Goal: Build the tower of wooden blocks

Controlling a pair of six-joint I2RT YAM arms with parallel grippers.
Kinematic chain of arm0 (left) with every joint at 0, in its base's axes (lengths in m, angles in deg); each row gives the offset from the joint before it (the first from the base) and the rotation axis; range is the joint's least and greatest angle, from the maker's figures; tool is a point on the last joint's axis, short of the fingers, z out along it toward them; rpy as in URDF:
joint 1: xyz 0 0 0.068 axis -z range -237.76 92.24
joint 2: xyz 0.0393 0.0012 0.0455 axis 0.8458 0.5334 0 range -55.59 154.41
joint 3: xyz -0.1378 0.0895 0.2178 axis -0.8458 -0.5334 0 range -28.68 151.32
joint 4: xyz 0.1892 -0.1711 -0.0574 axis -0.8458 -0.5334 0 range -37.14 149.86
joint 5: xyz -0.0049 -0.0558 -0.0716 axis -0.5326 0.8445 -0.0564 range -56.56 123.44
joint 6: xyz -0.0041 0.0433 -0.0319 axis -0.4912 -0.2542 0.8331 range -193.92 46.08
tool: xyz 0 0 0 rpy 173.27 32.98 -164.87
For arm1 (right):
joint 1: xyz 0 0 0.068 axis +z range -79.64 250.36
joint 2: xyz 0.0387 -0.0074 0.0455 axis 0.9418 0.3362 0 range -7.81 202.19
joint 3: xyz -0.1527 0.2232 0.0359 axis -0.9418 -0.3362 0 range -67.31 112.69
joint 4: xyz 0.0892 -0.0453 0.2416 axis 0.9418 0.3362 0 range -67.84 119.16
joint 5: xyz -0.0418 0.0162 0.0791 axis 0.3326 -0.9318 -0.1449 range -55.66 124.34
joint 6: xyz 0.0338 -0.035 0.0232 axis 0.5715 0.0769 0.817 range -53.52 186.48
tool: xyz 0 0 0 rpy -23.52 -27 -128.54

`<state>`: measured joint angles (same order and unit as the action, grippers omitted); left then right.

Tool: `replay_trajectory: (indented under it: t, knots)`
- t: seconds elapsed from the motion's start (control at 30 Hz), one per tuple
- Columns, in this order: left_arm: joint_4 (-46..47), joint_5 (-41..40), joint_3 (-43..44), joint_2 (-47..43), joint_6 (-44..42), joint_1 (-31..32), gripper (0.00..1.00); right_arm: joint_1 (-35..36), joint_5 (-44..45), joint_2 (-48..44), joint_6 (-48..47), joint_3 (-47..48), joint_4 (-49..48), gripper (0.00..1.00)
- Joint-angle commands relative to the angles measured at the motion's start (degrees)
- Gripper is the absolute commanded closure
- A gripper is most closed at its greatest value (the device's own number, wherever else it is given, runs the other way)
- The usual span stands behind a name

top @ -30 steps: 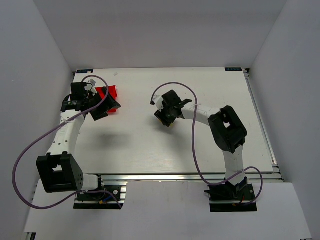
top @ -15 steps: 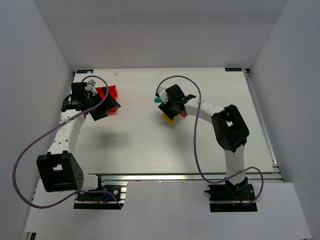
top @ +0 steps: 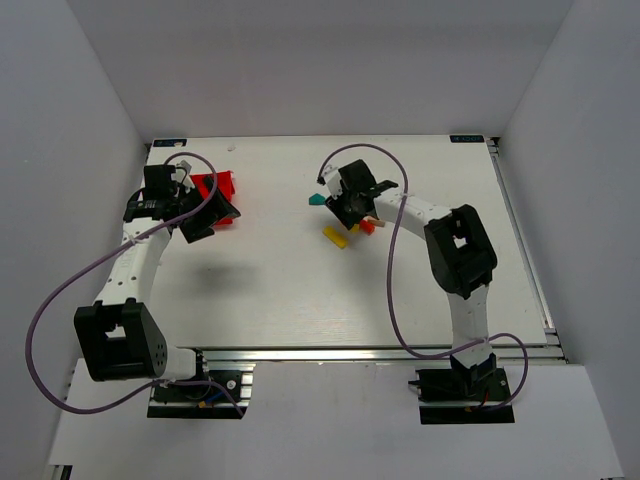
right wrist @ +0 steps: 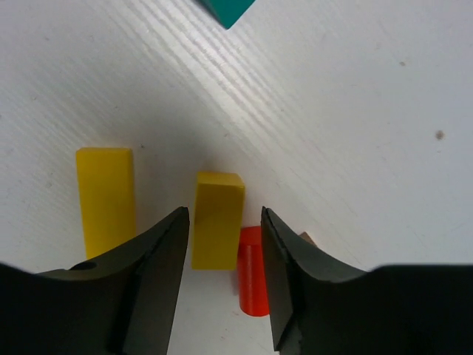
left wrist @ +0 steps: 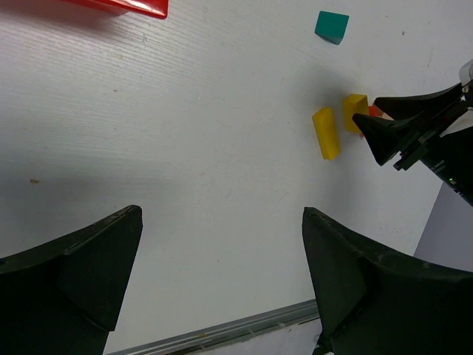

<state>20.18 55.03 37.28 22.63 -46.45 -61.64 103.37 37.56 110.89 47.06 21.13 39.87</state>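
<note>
Cannot tell whether the right gripper (right wrist: 224, 214) pinches anything: shows its fingers narrowly apart, one on each side of the short yellow block (right wrist: 219, 200), with contact unclear. Hides most of a pale wooden piece (right wrist: 305, 238) behind the right-hand finger. Cuts the teal block (right wrist: 229, 9) off at the top edge of the right wrist view, and the red bin (left wrist: 118, 6) at the top of the left wrist view. From above, covers part of that bin with the left gripper (left wrist: 222, 214), spread wide and holding nothing.

Shows the wood blocks (top: 336, 237) lying flat and unstacked on the table (top: 250, 290), right of centre by the right gripper. Sets a long yellow block (right wrist: 106, 200) just beside the short one, a red cylinder (right wrist: 251, 274) right against the short one's other side, and the teal block apart, farther from the arm bases.
</note>
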Motion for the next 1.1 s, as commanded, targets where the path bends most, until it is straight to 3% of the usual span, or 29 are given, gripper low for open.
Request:
replay_trajectory:
  t: [0.0,0.2,0.37,0.43,0.63,0.77,1.07]
  knots:
    - [-1.0,-0.8,1.5,-0.6,-0.4,0.2,0.02,0.2,-4.3,1.1,-0.1,2.7,2.2,0.49]
    - [-1.5,-1.4,1.5,-2.1,-0.4,0.2,0.02,-0.1,-2.0,1.5,1.1,1.1,2.5,0.51]
    - [-1.2,0.2,1.8,-1.7,-0.2,0.2,0.02,0.1,-3.3,-2.8,0.9,-1.3,0.0,0.79]
    - [-0.5,3.1,2.1,-1.2,0.0,0.4,0.02,0.2,-7.1,-7.1,-1.1,-3.9,-3.1,0.81]
    - [10.7,16.5,-1.5,-0.1,2.0,2.9,0.02,1.1,-24.0,-15.6,-3.3,-10.0,-9.0,0.82]
    - [15.4,20.1,-0.6,3.9,3.5,11.8,0.02,3.1,-35.7,-18.9,-3.1,-15.3,-15.4,0.81]
    - [18.7,19.5,1.5,8.6,4.6,20.3,0.05,6.5,-37.6,-21.9,-1.1,-16.7,-20.7,0.81]
